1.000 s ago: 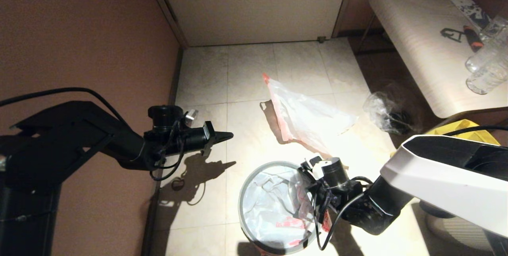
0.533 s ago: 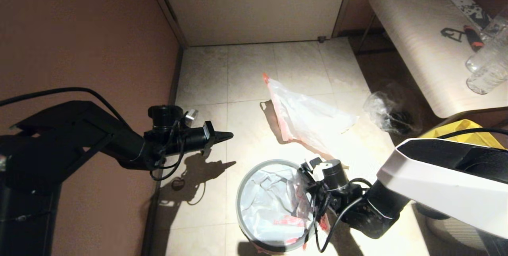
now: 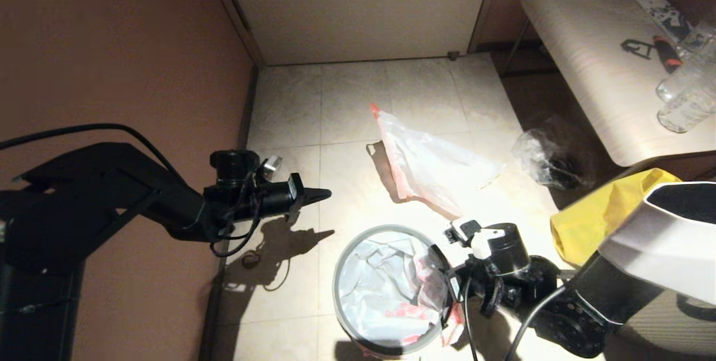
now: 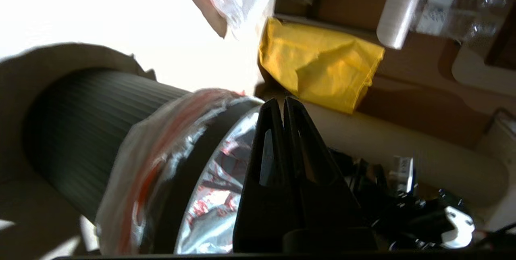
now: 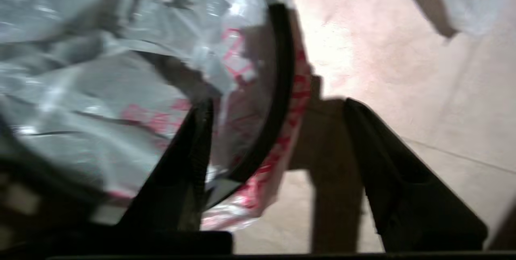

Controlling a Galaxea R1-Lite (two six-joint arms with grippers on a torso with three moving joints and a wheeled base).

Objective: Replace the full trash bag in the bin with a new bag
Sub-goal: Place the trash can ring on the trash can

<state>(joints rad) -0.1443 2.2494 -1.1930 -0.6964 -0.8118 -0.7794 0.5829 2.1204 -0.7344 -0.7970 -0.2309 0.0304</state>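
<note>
Against the far wall on the right: long pale tabletop (image 3: 582, 53), carrying clear bottles (image 3: 685, 98) and a small black-and-orange tool (image 3: 663, 53) near its right end. Below it, on the tiled floor (image 3: 347, 109), yellow tote bag (image 3: 604, 210) slumped beside the right arm. Round black bin (image 3: 341, 316) with grey hoop at the near edge of the head view, still lined with the old bag (image 3: 380, 294) (milky white, red characters), plastic folded out over the rim on the right side. Empty trash bag (image 3: 436, 168) lying flat on the floor beyond the bin, well apart from it, orange-pink handle pointing away. Clear bag with dark contents (image 3: 545, 159) just under the tabletop edge. Left pincer (image 3: 319, 195) hanging level above the floor left of the bin, pressed fully together, empty. Right pincer (image 5: 278, 139) just beside the bin's right rim, spread wide, one finger over the liner, the other over bare floor, gripping nothing.
</note>
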